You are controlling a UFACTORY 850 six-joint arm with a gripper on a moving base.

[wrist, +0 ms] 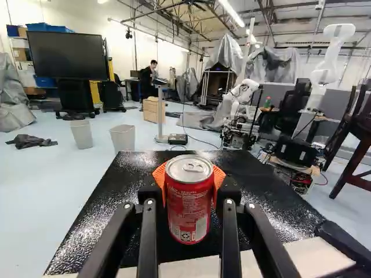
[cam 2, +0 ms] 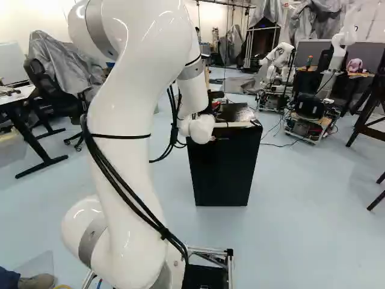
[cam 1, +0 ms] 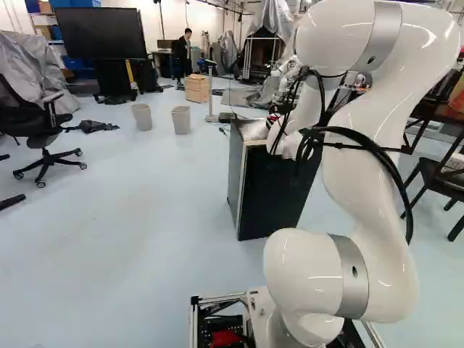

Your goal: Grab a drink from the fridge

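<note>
Part of the black gripper [cam 2: 215, 101] shows over the black fridge [cam 2: 224, 171] in the right base view, largely hidden by the arm's wrist. The wrist view has the gripper [wrist: 189, 184] shut on a red drink can [wrist: 189, 208], with an orange pad on either side of it. The can is upright, silver lid up, over the fridge's speckled black top [wrist: 130, 185]; whether its base touches that top cannot be told. In the left base view the fridge [cam 1: 275, 188] stands beyond the arm. Its inside is not visible.
Beyond the fridge are two grey bins [cam 1: 181, 119], a wooden crate [cam 1: 196, 88] and a slim stand [cam 1: 211, 94]. Another robot [cam 2: 280, 63] stands on a cart farther back. Dark chairs [cam 1: 442, 174] are at the right of the left base view.
</note>
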